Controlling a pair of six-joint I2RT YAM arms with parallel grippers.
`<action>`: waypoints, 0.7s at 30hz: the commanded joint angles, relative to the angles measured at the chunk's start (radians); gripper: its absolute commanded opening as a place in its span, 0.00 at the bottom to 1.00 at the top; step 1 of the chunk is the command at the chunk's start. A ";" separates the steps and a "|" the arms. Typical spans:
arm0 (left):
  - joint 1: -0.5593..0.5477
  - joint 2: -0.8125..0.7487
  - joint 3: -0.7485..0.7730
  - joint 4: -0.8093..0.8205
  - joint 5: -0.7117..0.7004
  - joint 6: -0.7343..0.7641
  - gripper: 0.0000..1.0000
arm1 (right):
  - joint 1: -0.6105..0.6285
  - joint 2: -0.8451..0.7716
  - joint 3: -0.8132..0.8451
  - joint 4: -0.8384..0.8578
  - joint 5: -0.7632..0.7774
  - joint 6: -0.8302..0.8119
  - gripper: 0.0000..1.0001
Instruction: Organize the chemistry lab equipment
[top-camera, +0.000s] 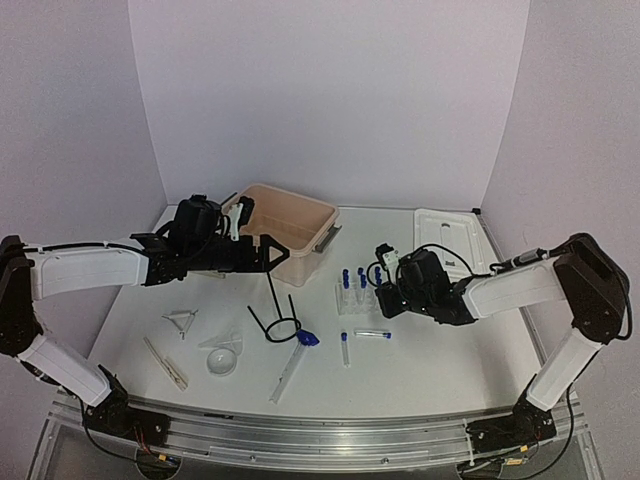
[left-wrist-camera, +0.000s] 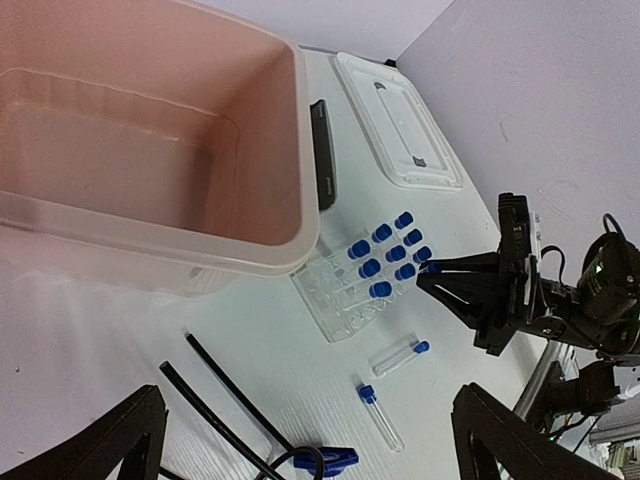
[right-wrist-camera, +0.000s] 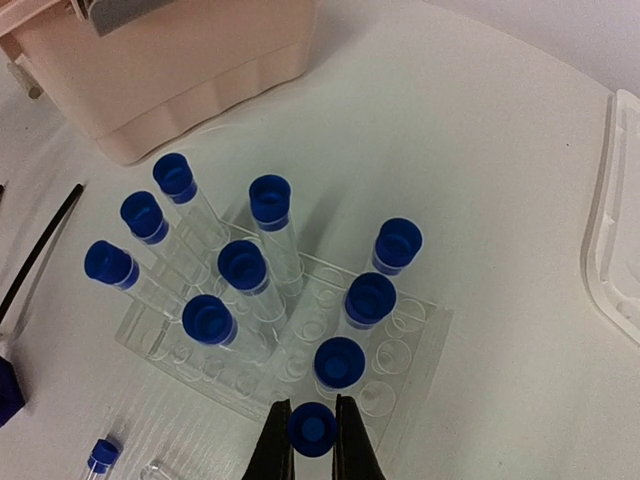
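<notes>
The clear tube rack (right-wrist-camera: 395, 345) holds several blue-capped tubes upright. My right gripper (right-wrist-camera: 312, 440) is shut on one more blue-capped tube (right-wrist-camera: 312, 430), upright at the rack's near edge; I cannot tell whether it sits in a hole. In the top view the right gripper (top-camera: 385, 292) is just right of the rack (top-camera: 355, 298). Two loose tubes (top-camera: 345, 348) (top-camera: 372, 333) lie on the table in front of the rack. My left gripper (top-camera: 268, 252) is open and empty, hovering by the tub above the black wire ring stand (top-camera: 275, 318).
The beige tub (top-camera: 290, 230) stands at the back centre, the white lid (top-camera: 445, 240) to its right. A blue-based measuring cylinder, a clear funnel (top-camera: 222, 355) and a wooden clamp (top-camera: 165, 362) lie at the front left.
</notes>
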 joint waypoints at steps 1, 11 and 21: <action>-0.001 -0.012 -0.001 0.042 0.018 -0.004 1.00 | 0.003 0.012 -0.014 0.062 0.028 -0.010 0.05; -0.001 -0.026 -0.010 0.040 0.015 -0.006 1.00 | 0.003 0.022 -0.017 0.069 0.020 -0.003 0.10; -0.001 -0.036 -0.014 0.033 0.015 -0.007 0.99 | 0.003 0.019 -0.019 0.070 0.024 0.009 0.26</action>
